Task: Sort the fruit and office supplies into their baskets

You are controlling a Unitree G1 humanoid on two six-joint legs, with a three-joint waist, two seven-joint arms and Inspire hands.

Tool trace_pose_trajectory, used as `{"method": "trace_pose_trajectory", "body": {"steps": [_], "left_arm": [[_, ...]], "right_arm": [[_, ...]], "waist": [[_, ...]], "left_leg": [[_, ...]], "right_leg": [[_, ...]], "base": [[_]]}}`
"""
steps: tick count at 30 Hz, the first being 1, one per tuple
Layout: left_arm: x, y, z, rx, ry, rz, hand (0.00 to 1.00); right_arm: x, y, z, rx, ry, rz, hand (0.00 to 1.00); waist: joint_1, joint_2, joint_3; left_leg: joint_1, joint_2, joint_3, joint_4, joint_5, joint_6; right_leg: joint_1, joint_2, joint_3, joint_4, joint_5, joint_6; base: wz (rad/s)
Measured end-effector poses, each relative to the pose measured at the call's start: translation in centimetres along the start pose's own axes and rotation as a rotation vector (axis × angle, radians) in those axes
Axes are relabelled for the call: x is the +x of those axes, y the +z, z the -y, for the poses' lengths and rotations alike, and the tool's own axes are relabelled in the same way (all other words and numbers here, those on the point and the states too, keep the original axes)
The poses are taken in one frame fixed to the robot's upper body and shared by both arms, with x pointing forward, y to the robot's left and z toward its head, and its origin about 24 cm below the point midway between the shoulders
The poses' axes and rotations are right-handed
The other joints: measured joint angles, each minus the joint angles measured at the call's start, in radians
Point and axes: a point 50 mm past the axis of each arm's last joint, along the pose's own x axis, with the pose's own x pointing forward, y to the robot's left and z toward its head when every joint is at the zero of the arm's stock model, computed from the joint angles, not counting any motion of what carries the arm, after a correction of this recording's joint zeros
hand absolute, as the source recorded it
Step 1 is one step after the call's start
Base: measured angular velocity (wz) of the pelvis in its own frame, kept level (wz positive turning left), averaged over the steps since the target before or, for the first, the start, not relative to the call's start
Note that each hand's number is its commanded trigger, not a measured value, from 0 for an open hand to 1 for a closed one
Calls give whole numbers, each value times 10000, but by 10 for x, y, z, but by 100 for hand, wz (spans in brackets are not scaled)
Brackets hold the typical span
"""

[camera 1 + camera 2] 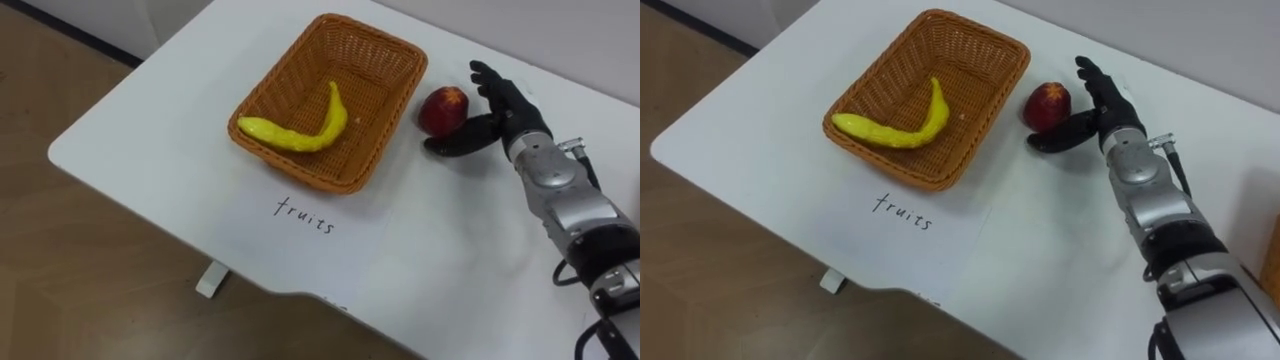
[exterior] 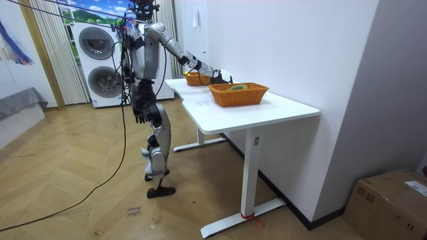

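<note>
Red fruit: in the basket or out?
Out: the red fruit sits on the table beside the basket, by the open right hand.

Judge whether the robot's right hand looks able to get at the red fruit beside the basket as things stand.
Probably yes. The right hand is open right beside the red fruit, thumb pointing toward it, nothing between them. The basket stands on the fruit's other side, clear of the approach.

The woven basket is orange-brown; the banana is yellow; the apple is red, flecked yellow; the table is white; the right hand is black.
</note>
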Motion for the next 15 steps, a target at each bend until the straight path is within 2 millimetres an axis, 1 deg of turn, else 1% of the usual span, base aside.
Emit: {"method": "trace_pose_trajectory", "body": {"steps": [10,11,12,13,14,15], "left_arm": [[0,0,2,157,-67,13,0],[0,0,2,158,-69,10,0],[0,0,2,161,-71,8,0],[0,0,2,163,-71,6,0],[0,0,2,164,-72,3,0],[0,0,2,165,-72,3,0]], "right_arm": [[0,1,0,6,-4,17,0],[0,1,0,8,-8,19,5],[0,1,0,7,-11,19,24],[0,1,0,6,-11,20,68],[0,1,0,9,-6,24,75],[0,1,0,9,3,31,96]], "waist": [[3,8,16],[3,9,16],[2,9,16],[2,8,16],[5,9,17],[11,28,30]], "left_leg": [[-2,-3,-7,-7,-1,-1],[-6,-4,-12,-6,-1,-1],[-8,-5,-17,-4,-1,-1],[-9,-6,-18,-2,-1,-1],[-10,-6,-21,0,-1,-1],[-9,-6,-22,1,-2,-2]], "right_leg": [[-3,2,-7,-17,0,0],[-2,2,-15,-20,0,0],[-2,1,-23,-22,0,0],[-2,1,-27,-23,0,1],[-1,1,-35,-24,0,0],[-4,1,-45,-24,0,1]], "base": [[0],[0],[0],[0],[0],[0]]}}
